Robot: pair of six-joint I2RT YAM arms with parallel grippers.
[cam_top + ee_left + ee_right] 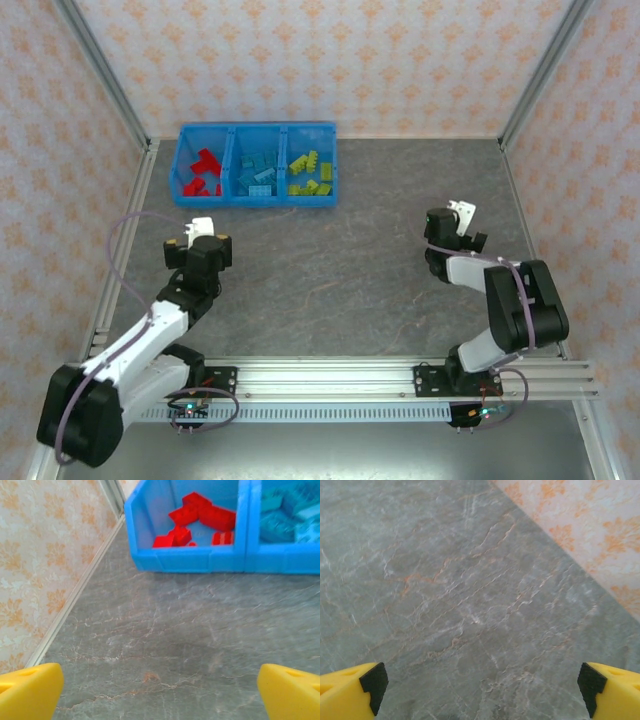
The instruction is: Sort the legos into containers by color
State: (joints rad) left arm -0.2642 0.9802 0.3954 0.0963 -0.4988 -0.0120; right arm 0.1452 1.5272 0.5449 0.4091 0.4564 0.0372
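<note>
Yellow fingertips (30, 690) of the left gripper (160, 695) stand wide apart at the near corners of the left wrist view, holding nothing; bare grey table (165, 630) lies between them and the containers (190, 560) further off. Inside the containers, at the far left of the table, the bricks sit sorted: red legos (200, 517) in the left compartment; light blue legos (258, 172) in the middle; lime green legos (310, 175) in the right; all lie well apart from both pairs of fingers. Near the table's right side, the right gripper (480, 692) has its jaws spread wide and empty over bare table; a patterned wall (600, 540) rises just beyond.
</note>
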